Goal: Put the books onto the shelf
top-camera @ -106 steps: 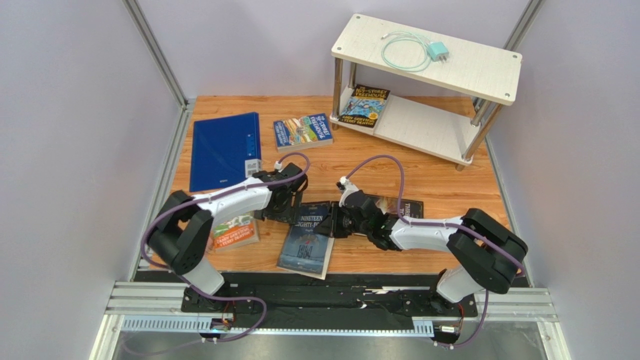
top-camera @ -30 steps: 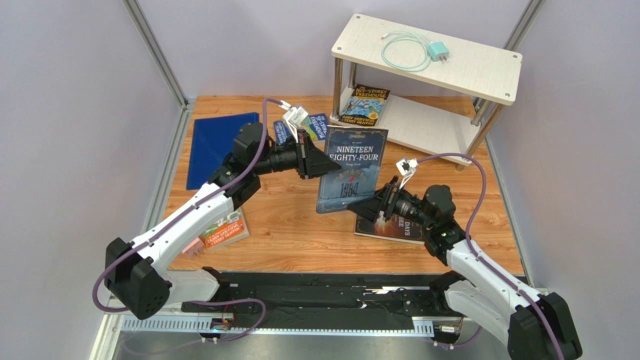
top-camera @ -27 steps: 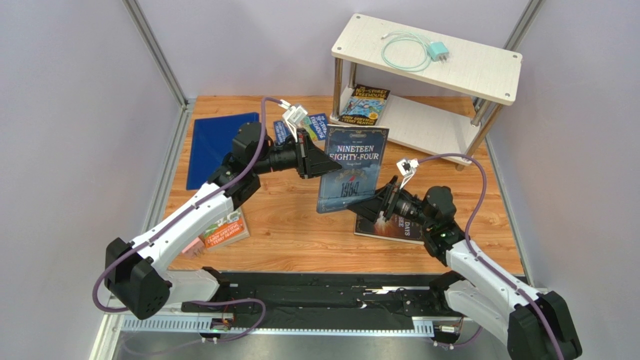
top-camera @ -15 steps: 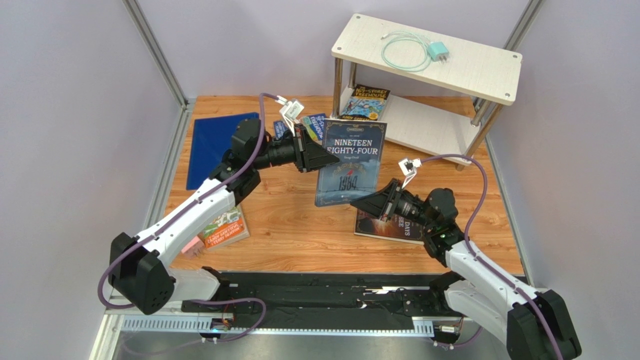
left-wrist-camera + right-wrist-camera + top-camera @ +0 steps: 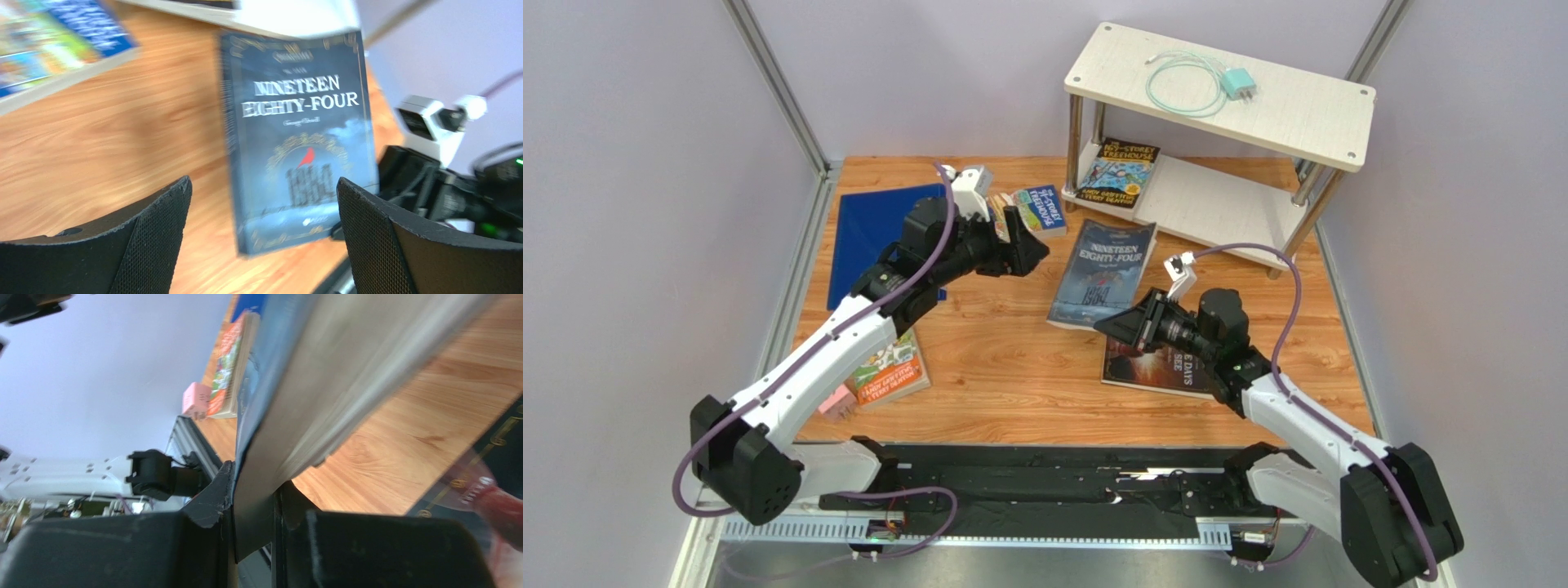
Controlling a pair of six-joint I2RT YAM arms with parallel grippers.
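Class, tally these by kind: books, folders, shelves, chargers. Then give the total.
Books: 5 (Nineteen Eighty-Four, Three Days to See, orange Treehouse, blue Treehouse, shelved Treehouse)
Folder: 1
Shelf: 1
Charger: 1
Total: 8

The dark blue-grey paperback (image 5: 301, 159) is lettered in pale silver, framed by a thin gold ornamental border and marked with one small red figure. The wooden table (image 5: 1014, 368) is grained in warm orange-brown. The plain folder (image 5: 860, 245) is coloured deep blue throughout. Whitish wood-grain is shown on the boards of the two-tier metal-posted shelf (image 5: 1308, 116), on which a teal cable and charger (image 5: 1238, 83) is seen. A cartoon-covered paperback (image 5: 887, 370) is banded in orange.
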